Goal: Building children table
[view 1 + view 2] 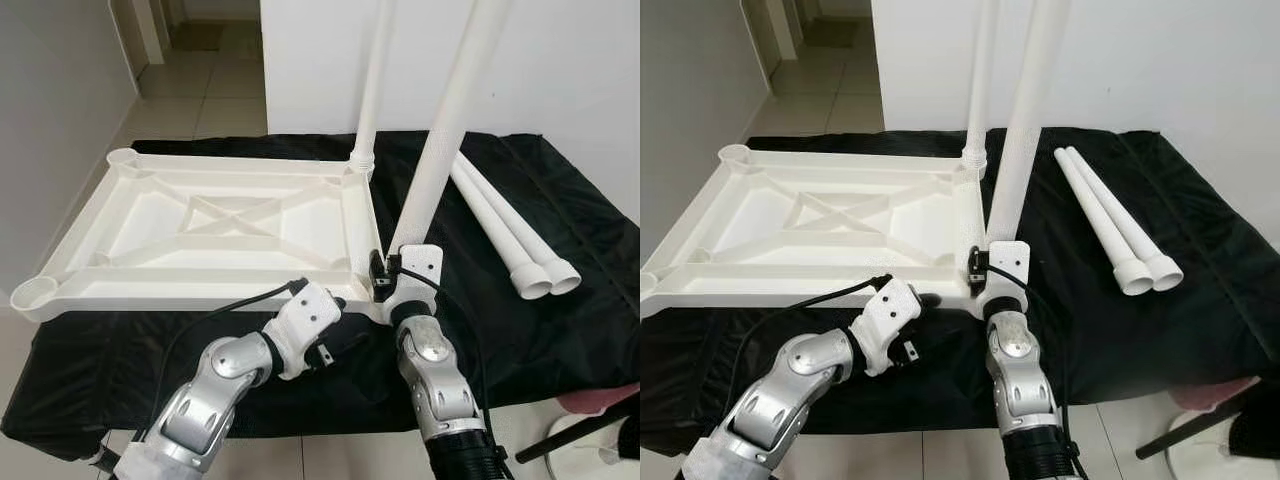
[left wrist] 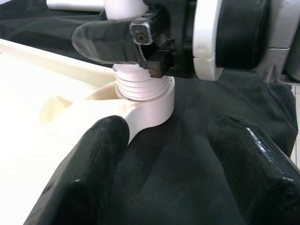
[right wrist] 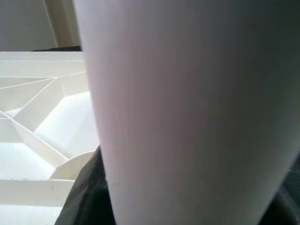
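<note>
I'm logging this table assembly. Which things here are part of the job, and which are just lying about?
Part of the job:
- upturned white tabletop
- leg already standing in the far corner
- leg held by the right hand at the near corner socket
- two spare legs on the black cloth
- left hand, open by the socket

Lying about:
- pink-and-white thing on the floor

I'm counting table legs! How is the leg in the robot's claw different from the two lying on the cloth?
The held leg stands upright in the tabletop's near corner socket; the two loose legs lie flat side by side on the black cloth. The right claw grips the held one; nothing touches the loose pair. All are white tubes.
</note>
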Available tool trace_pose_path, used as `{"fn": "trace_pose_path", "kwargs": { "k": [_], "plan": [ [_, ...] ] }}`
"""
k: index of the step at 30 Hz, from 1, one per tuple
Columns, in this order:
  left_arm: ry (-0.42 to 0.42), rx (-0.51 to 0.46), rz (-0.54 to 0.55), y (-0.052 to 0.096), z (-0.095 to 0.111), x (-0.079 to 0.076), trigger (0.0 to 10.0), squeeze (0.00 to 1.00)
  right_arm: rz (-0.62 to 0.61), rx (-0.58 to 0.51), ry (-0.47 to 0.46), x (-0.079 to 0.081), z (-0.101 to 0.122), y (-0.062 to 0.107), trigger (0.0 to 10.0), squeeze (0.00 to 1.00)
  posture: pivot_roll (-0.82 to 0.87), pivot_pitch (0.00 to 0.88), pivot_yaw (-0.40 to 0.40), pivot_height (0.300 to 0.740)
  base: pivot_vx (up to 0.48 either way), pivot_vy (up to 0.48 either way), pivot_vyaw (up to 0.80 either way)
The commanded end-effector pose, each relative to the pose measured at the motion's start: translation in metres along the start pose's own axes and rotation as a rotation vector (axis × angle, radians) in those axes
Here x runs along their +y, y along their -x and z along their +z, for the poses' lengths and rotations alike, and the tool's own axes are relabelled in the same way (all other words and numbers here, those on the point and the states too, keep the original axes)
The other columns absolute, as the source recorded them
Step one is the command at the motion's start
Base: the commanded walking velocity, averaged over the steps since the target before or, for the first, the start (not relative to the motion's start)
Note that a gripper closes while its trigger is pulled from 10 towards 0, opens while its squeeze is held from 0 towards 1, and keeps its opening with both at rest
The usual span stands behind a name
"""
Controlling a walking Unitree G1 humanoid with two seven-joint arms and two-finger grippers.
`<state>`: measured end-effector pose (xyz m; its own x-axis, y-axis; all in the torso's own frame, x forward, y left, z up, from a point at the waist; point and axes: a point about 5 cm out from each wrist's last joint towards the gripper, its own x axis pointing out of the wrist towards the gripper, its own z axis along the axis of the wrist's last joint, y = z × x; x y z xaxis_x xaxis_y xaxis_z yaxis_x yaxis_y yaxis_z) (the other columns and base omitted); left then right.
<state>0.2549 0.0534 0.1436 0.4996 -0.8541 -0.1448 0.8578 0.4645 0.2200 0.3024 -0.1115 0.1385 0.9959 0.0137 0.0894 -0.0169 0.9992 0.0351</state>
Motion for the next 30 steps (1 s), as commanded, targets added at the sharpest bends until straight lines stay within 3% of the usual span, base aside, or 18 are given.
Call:
{"fn": "trace_pose_path", "kwargs": {
  "k": [1, 2, 13, 14, 20, 26, 29, 30],
  "plan": [
    [-0.014, 0.016, 0.072, 0.001, -0.003, 0.007, 10.0, 0.0, -0.007, 0.05, -0.02, -0.001, -0.008, 0.003, 10.0, 0.89, -0.02, 0.016, -0.017, 0.74, 0.0, 0.0, 0.0],
    [-0.017, 0.014, 0.075, 0.002, -0.002, 0.008, 10.0, 0.0, -0.01, 0.049, -0.019, -0.002, -0.008, 0.003, 10.0, 1.0, -0.02, 0.016, -0.017, 0.74, 0.0, 0.0, 0.0],
    [-0.029, 0.024, 0.093, 0.004, -0.003, 0.011, 10.0, 0.0, 0.03, 0.036, -0.031, -0.009, -0.002, 0.0, 10.0, 1.0, -0.01, 0.014, -0.026, 0.74, 0.0, 0.0, 0.0],
    [-0.032, 0.024, 0.094, 0.005, -0.003, 0.01, 10.0, 0.0, 0.085, 0.03, -0.036, -0.01, 0.0, -0.001, 10.0, 0.0, -0.01, 0.012, -0.027, 0.74, 0.0, 0.0, 0.0],
    [-0.037, 0.02, 0.096, 0.005, -0.001, 0.011, 10.0, 0.0, 0.249, 0.016, -0.006, -0.017, 0.002, -0.004, 10.0, 0.0, -0.01, 0.0, -0.03, 0.74, 0.0, 0.0, 0.0],
    [-0.042, 0.02, 0.095, 0.004, -0.001, 0.011, 10.0, 0.0, 0.33, 0.014, 0.023, -0.024, 0.004, -0.009, 10.0, 0.0, 0.0, 0.0, -0.035, 0.74, 0.0, 0.0, 0.0],
    [-0.053, 0.019, 0.095, 0.003, 0.0, 0.013, 10.0, 0.0, 0.501, 0.012, 0.101, -0.034, 0.007, -0.016, 10.0, 0.0, 0.0, 0.0, -0.039, 0.74, 0.0, 0.0, 0.0],
    [-0.053, 0.019, 0.095, 0.003, 0.0, 0.013, 10.0, 0.0, 0.501, 0.012, 0.101, -0.034, 0.007, -0.016, 10.0, 0.0, 0.0, 0.0, -0.039, 0.74, 0.0, 0.0, 0.0]
  ]
}}
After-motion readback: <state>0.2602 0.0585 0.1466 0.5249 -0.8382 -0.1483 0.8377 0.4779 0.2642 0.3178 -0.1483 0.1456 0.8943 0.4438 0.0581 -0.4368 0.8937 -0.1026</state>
